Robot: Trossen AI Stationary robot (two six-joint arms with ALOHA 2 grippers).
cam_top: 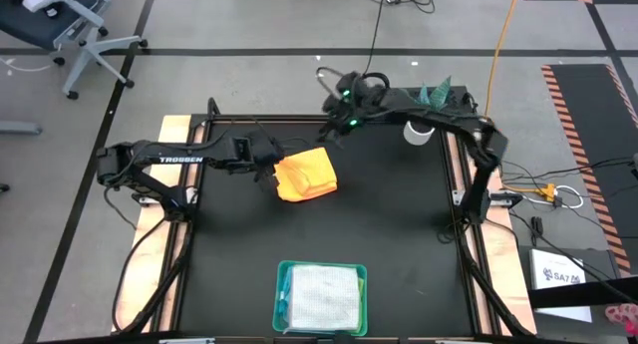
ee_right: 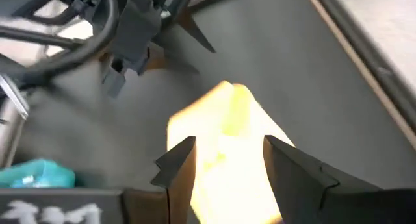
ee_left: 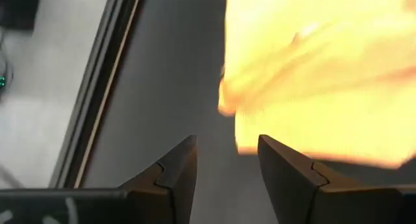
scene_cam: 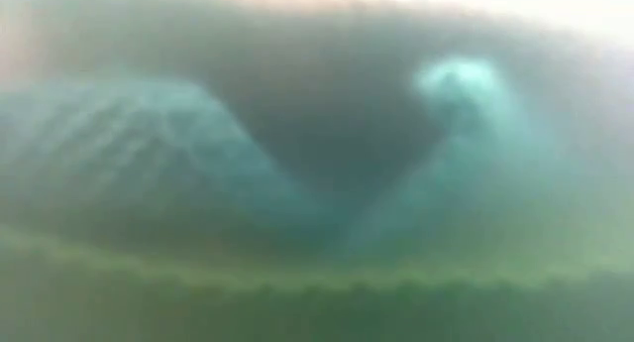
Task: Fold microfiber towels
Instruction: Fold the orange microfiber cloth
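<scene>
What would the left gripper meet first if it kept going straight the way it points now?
Most likely the yellow-orange towel: the left gripper is open and empty, and the towel's near edge lies just beyond its fingertips, slightly to one side. Depth is unclear; it might graze the black mat first.

Your low view shows only a teal blur, and the grey-white towel (cam_top: 326, 296) in the tray (cam_top: 283, 274) at six o'clock hides any cloths beneath it.

dark arms, white "trossen" lettering, green leds

Yellow-orange towel (cam_top: 305, 174), black table (cam_top: 389, 224), teal tray (cam_top: 283, 274)
</scene>
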